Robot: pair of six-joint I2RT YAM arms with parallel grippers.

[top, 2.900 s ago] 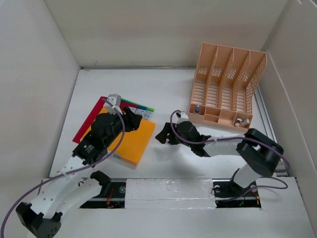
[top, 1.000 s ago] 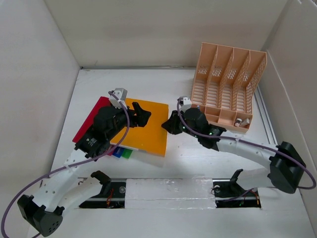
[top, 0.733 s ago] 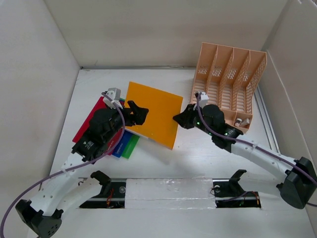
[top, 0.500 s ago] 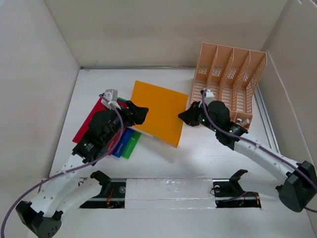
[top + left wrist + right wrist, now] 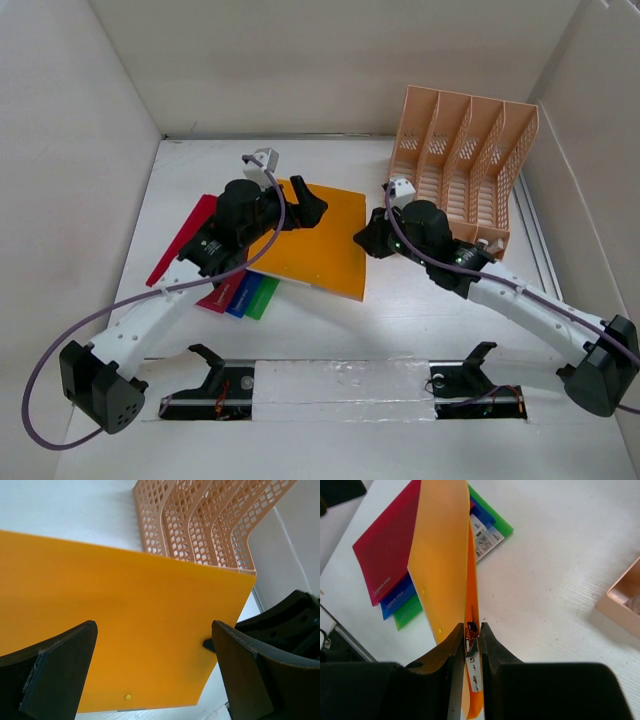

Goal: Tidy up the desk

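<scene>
An orange folder (image 5: 322,240) hangs tilted over the middle of the white desk (image 5: 200,170), one edge lifted. My right gripper (image 5: 366,238) is shut on its right edge; in the right wrist view the jaws (image 5: 472,630) pinch the folder (image 5: 442,555) and its metal clip. My left gripper (image 5: 305,203) stands open over the folder's far left part. In the left wrist view the orange folder (image 5: 125,625) fills the space below the wide-apart fingers (image 5: 60,670), with nothing held. Red (image 5: 185,240), blue (image 5: 240,295) and green (image 5: 262,298) folders lie fanned on the desk at the left.
The peach-orange slotted file rack (image 5: 460,175) stands at the back right, just behind the right gripper, with small items in its front compartments. Its lattice dividers (image 5: 200,520) show beyond the folder in the left wrist view. White walls enclose the desk on three sides.
The right gripper has closed on the orange folder's right edge and lifted it. The left gripper has opened wider and shifted toward the back right.
</scene>
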